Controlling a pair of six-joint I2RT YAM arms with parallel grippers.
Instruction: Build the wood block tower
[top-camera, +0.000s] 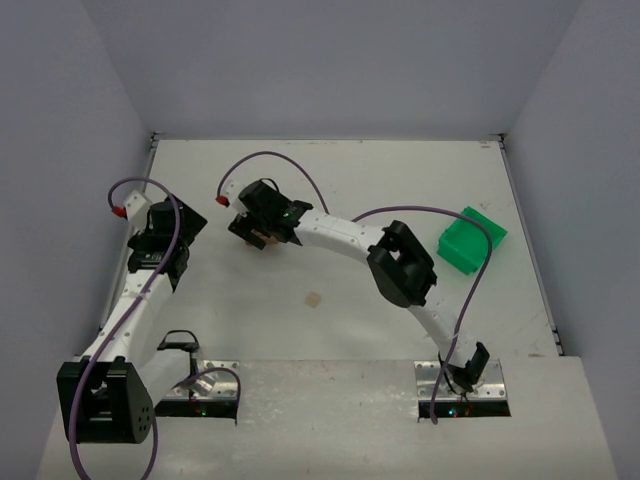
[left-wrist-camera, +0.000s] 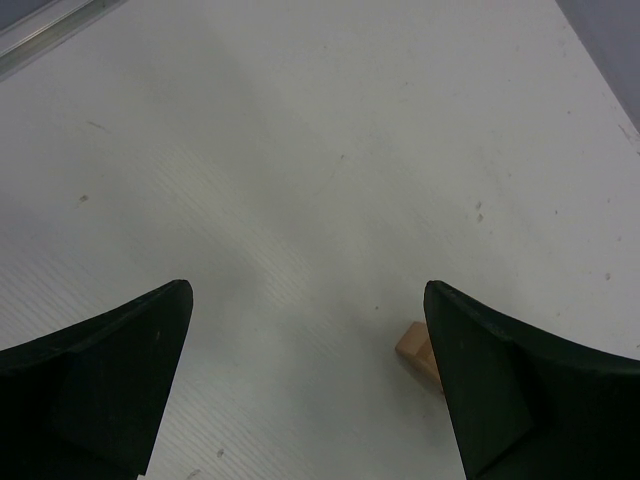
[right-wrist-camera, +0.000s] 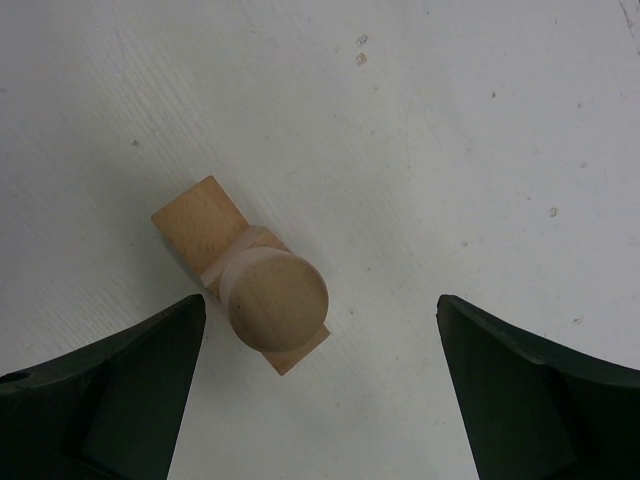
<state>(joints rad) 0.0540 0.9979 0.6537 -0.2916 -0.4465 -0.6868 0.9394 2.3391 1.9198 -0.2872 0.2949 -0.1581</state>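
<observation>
White laminate everywhere: the table (top-camera: 400, 170) is a pale, matte board, faintly ribbed close up and peppered with small dark specks and scuffs. Plain grey-lilac walls (top-camera: 330, 60) box it in on three sides, meeting the far edge in a thin seam. A strip of metal rail (left-wrist-camera: 50, 30) cuts the top-left corner of the left wrist view.

Over to the right arm, reaching across past the middle of the table. The right gripper (right-wrist-camera: 330, 305) hangs above the wood block tower (right-wrist-camera: 250, 280) with its jaws spread wide and nothing between them touching. Down there a flat tan bar (right-wrist-camera: 200, 225) lies on the white board, and a round-topped piece (right-wrist-camera: 277, 298) stands on its nearer end. Both black fingers sit clear of the wood on either side.

One loose cube (top-camera: 313, 299) sits alone on bare table, nearer the bases than the stack and well apart from it.

On the left side, the left gripper (left-wrist-camera: 307, 300) is released too, fingers splayed over bare surface. A small tan block (left-wrist-camera: 412, 343) peeks out just beside one finger, partly hidden by it; contact I cannot tell.

Far right, a green bin (top-camera: 471, 240) rests near the table edge.
</observation>
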